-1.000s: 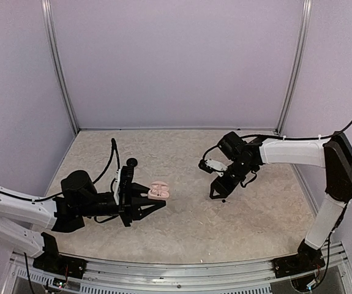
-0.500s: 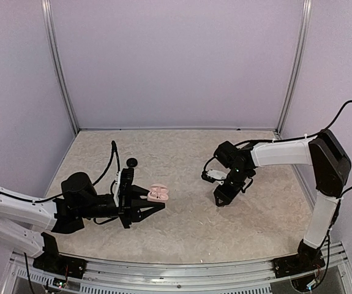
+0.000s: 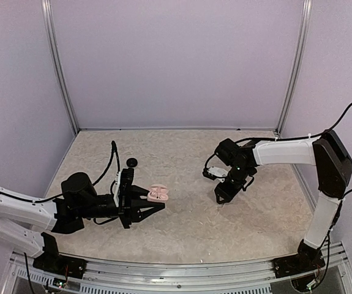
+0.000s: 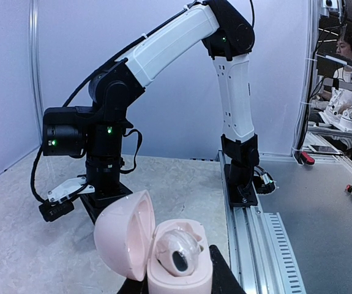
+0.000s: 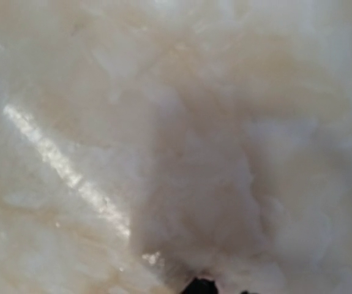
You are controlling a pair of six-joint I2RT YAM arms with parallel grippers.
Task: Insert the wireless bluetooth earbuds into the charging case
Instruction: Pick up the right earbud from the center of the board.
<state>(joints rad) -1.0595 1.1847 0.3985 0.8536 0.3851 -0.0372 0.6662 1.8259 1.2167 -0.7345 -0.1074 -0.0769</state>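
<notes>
Earbud (image 4: pixel 179 250) seated; another probably left to fetch

It sits in the open pink charging case (image 4: pixel 127 236), clamped by the left gripper (image 3: pixel 153 201). Right gripper (image 3: pixel 222 196) is low at the table (image 3: pixel 182 236); it is partly open, but its load cannot be told.

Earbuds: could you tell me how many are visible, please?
1: a pale earbud seated in the open pink case held by the left tool. Others may hide under the right tool.

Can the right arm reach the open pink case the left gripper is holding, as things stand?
Probably yes. The left gripper holds the charging case with its lid open, and only bare table lies between it and the right gripper, low over the surface.
</notes>
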